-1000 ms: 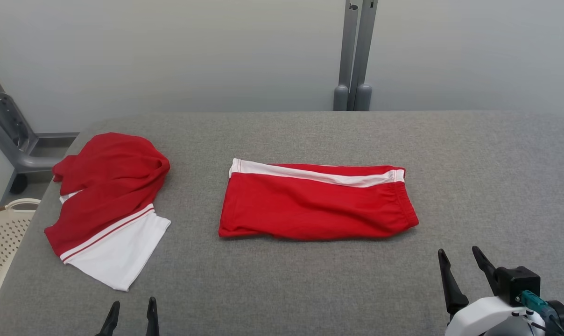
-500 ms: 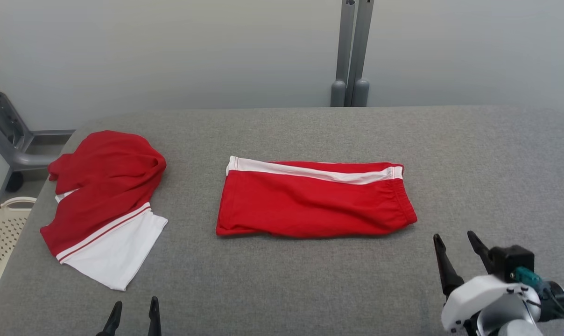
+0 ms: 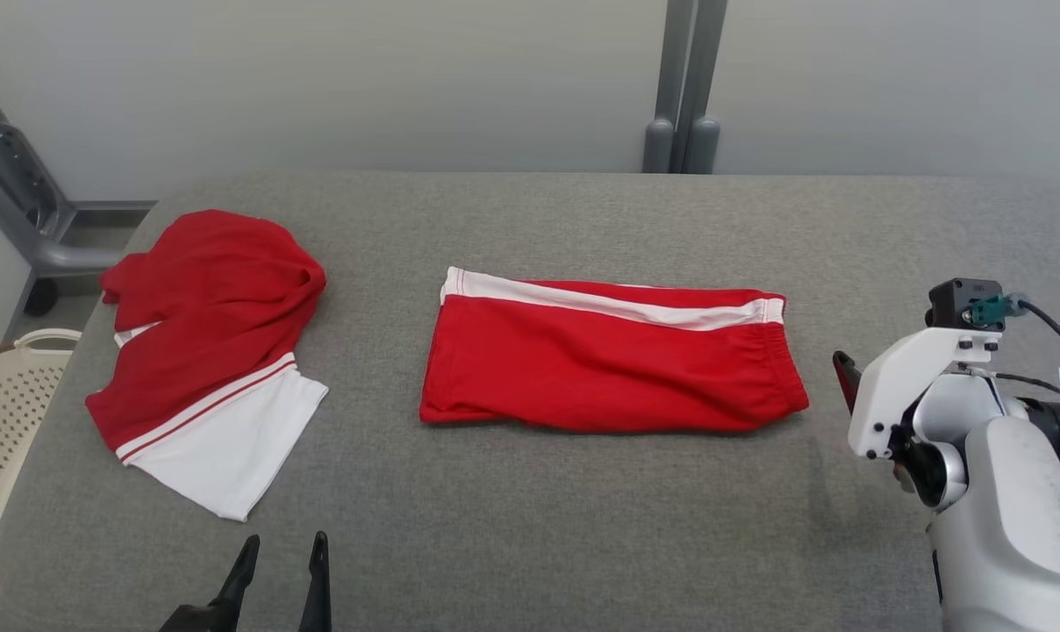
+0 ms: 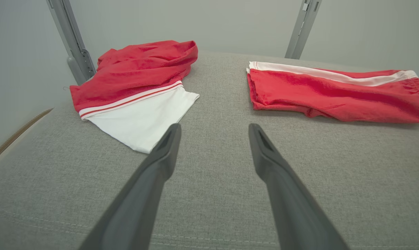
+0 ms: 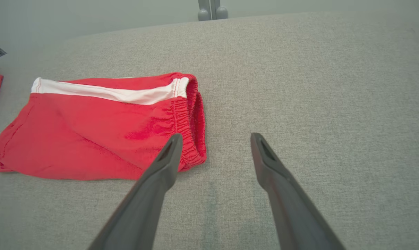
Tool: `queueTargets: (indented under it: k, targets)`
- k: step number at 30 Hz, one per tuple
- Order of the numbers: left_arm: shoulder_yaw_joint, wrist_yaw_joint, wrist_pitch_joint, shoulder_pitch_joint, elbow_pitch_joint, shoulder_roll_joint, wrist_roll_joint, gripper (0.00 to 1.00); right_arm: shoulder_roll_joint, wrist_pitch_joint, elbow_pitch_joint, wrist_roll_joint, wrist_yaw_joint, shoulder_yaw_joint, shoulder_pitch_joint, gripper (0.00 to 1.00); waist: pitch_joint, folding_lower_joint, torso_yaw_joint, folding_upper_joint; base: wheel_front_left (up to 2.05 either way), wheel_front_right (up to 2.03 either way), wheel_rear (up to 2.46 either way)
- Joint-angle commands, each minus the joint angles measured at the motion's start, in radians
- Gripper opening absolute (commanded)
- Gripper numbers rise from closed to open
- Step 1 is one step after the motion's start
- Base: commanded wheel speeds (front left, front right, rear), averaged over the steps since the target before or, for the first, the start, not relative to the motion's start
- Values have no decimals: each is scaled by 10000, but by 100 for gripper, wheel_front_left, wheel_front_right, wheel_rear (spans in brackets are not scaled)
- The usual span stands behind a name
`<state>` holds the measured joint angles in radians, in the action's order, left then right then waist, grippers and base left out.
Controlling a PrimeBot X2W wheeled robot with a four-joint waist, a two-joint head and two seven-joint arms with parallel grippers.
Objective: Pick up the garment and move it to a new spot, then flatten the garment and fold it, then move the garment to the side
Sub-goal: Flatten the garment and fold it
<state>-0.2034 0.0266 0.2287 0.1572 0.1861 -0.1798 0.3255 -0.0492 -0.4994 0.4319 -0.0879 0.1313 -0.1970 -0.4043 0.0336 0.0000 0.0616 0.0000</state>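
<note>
Two garments lie on the grey padded table [image 3: 583, 527]. The red shorts [image 3: 609, 360] are at its centre. A crumpled red-and-white shirt [image 3: 205, 351] sits well apart at the robot's left, near a perforated basket [image 3: 3, 421] beside the table edge.

1. Workpiece: the shorts appear to be the task garment. They lie flat, doubled lengthwise, with the white side stripe [image 3: 618, 307] along the far edge. The flattening and first fold look done.
2. Pincers: the right gripper [image 5: 216, 136] has its fingers spread wide and holds nothing. It is just beside the elastic waistband [image 5: 190, 118] and above the bare table. The left gripper [image 3: 286, 537] is equally spread and empty, low at the near edge.
3. Recommended approach: pinch all layers at the waistband corner, not the top layer alone, or the fold will open.
4. Bring the left gripper to the leg-hem end so that both ends lift together.
5. Keep the lift low and level, and steer away from the shirt.
</note>
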Motion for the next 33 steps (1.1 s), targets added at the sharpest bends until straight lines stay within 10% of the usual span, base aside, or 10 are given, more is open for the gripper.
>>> queueTargets:
  k: [1, 33]
  targets:
    - [-28, -6, 35, -216, -19, -37, -70, 100, -24, -140, 151, 263, -12, -104, -221, 100, -195, 0, 266, 0, 0, 0, 0]
    - [-617, -380, 302, -1618, 720, 258, -137, 100, -26, -294, 4388, 2886, -12, -3528, -3406, 100, -1899, 0, 1645, 0, 0, 0, 0]
